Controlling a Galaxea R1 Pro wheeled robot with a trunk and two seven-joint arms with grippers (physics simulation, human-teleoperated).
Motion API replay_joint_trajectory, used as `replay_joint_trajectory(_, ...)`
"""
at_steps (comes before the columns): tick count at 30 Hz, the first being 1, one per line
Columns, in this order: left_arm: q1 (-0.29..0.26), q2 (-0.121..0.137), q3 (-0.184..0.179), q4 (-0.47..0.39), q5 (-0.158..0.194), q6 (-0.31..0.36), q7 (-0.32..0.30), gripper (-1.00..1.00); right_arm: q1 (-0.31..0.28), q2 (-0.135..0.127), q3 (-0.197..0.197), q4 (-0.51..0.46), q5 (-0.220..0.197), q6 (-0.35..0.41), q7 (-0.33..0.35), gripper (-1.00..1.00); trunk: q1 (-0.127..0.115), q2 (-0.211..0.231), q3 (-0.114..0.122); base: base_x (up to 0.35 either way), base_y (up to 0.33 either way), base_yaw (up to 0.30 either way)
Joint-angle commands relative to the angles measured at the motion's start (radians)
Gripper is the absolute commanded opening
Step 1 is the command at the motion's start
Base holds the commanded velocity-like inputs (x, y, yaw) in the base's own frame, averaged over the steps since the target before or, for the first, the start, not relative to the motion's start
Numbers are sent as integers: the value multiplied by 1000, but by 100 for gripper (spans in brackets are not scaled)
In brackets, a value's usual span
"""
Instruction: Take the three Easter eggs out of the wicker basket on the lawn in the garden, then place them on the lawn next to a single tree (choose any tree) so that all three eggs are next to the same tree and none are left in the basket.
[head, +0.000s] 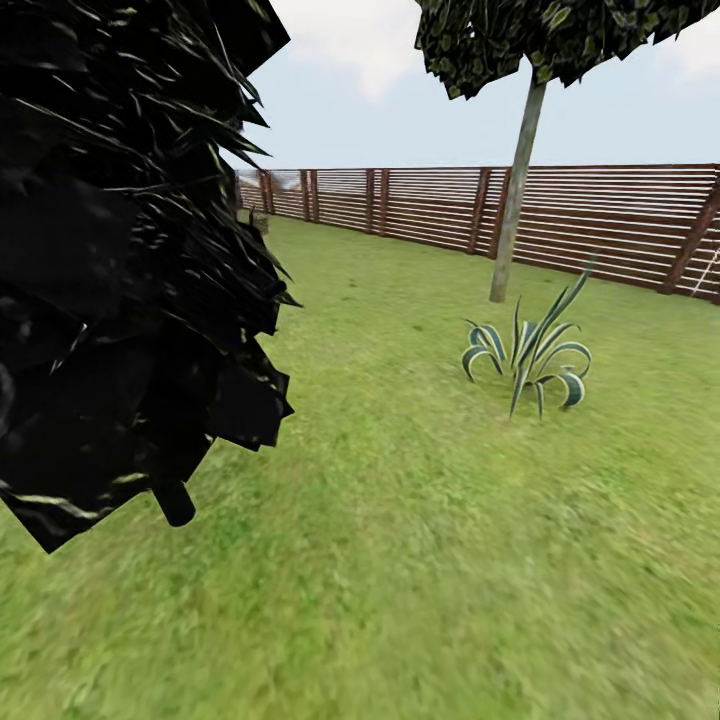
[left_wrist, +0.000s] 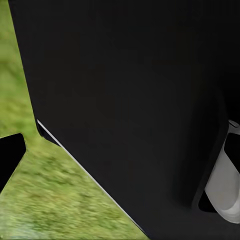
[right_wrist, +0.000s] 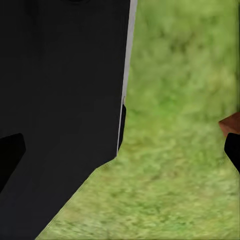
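Head view: a dark conifer (head: 120, 260) stands close at left on the lawn (head: 400, 560).
Tree: the bare-trunked tree (head: 515, 200) stands far right before the fence (head: 600, 220), a spiky plant (head: 530, 355) near it.
Left tool, right tool: cannot tell whether apart or together.
Wrist views: black robot body over grass.

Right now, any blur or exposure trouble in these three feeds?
Head view: near lawn smeared, the tree and fence sharper; the dark conifer reads almost pure black, little detail. Left wrist view: mostly unlit black robot body, grass streaked. Right wrist view: grass soft, no crisp shadows.
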Motion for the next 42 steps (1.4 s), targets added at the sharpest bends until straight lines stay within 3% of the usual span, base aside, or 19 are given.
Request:
replay_joint_trajectory(1, 1, 0, 0, -2, 0, -1, 0, 100, -1, 0, 1, 3, 8, -2, 0, 100, 1, 0, -1, 336, 0, -260)
replay_joint_trajectory(24, 1, 0, 1, -1, -1, -1, 0, 100, -1, 0, -1, 3, 6, -2, 0, 100, 1, 0, -9, 336, 0, -295)
replay_joint_trajectory(42, 1, 0, 1, -1, -1, -1, 0, 100, -1, 0, -1, 3, 6, -1, -3, 100, 1, 0, -9, 336, 0, -18)
